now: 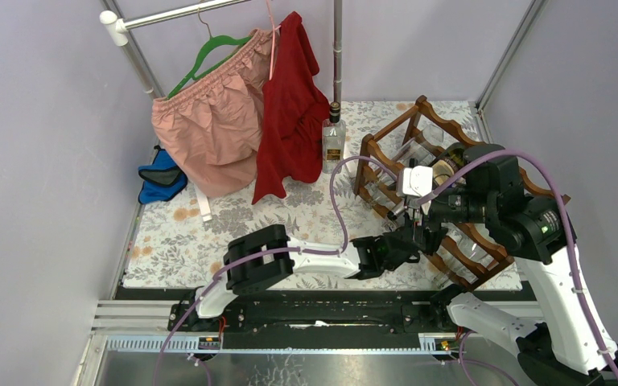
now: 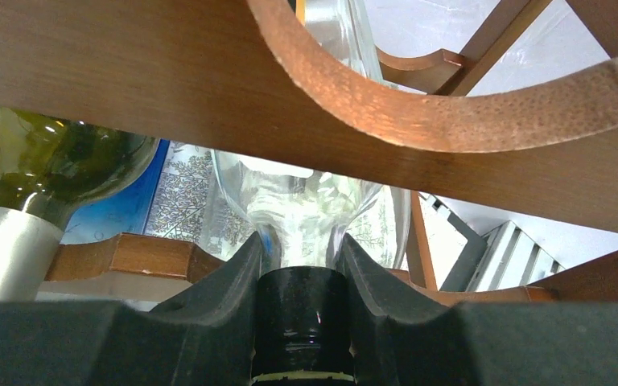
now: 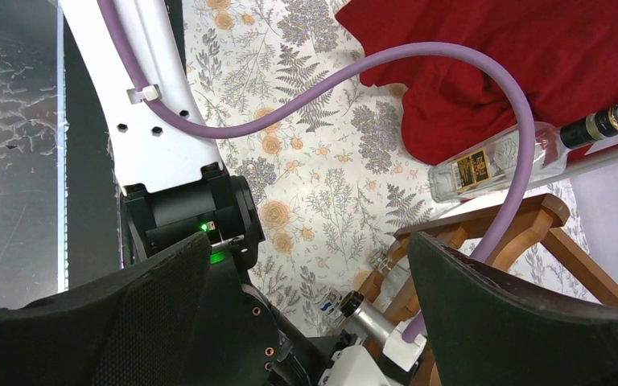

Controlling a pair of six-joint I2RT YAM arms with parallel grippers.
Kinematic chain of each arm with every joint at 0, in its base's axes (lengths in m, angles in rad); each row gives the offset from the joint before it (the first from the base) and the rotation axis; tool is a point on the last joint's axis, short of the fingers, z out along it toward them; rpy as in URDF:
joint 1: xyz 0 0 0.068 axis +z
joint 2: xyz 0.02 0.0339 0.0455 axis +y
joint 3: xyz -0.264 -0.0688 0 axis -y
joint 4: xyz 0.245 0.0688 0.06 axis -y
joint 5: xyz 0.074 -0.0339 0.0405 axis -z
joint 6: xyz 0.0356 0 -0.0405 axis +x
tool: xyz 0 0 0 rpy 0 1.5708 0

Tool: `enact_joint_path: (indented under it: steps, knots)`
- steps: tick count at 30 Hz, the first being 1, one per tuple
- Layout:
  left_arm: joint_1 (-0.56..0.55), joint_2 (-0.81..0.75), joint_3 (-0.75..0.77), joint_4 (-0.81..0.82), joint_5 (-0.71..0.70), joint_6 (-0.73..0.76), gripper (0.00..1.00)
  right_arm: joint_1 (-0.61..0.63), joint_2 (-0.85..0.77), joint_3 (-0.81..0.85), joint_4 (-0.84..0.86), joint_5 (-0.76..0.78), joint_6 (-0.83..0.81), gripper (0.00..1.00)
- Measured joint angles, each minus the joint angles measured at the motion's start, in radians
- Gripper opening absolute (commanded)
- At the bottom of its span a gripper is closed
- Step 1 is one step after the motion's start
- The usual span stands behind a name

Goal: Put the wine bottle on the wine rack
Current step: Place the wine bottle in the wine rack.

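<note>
My left gripper [image 2: 300, 265] clenched the wine bottle [image 2: 306, 201] by its cap, body inside the wine rack [image 2: 451, 121] at twelve o'clock. Next, probably: settle, release. My right gripper [image 3: 310, 265] gaped empty.

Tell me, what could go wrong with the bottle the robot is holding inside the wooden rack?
The left gripper pinches the clear bottle only at its black-capped neck, so the glass body might sag or slip. The wavy rail of the wine rack sits close above it and could catch the bottle. A green bottle lies beside it, so they might clink.
</note>
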Motion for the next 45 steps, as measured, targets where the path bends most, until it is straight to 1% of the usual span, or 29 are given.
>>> enact_joint_path:
  steps: [5, 10, 14, 27, 35, 39, 42, 45]
  knots:
    - [-0.005, 0.0, 0.01, -0.005, -0.007, 0.017, 0.45, 0.0, -0.004, -0.002, 0.0, 0.0, 0.0, 1.0]
    - [-0.012, 0.0, 0.042, 0.003, -0.015, 0.027, 0.51, 0.0, -0.006, -0.005, -0.001, 0.0, -0.001, 1.0]
    - [-0.019, 0.0, 0.059, 0.025, -0.023, 0.037, 0.51, 0.0, -0.007, -0.005, -0.001, 0.0, -0.003, 1.0]
    - [-0.031, -0.012, 0.047, 0.034, -0.036, 0.041, 0.53, 0.0, -0.015, -0.005, -0.007, 0.0, -0.008, 1.0]
    - [-0.067, -0.12, -0.063, 0.031, -0.037, 0.043, 0.52, -0.002, -0.019, -0.002, 0.008, -0.053, -0.011, 1.0]
    - [-0.085, -0.177, -0.132, 0.009, -0.04, 0.043, 0.5, -0.002, -0.023, 0.001, 0.009, -0.078, -0.013, 1.0]
    - [-0.097, -0.22, -0.187, 0.0, -0.041, 0.043, 0.49, -0.002, -0.025, 0.001, 0.007, -0.069, -0.015, 1.0]
    - [-0.125, -0.32, -0.294, 0.003, -0.065, 0.063, 0.49, -0.021, -0.025, -0.003, 0.0, -0.008, -0.002, 1.0]
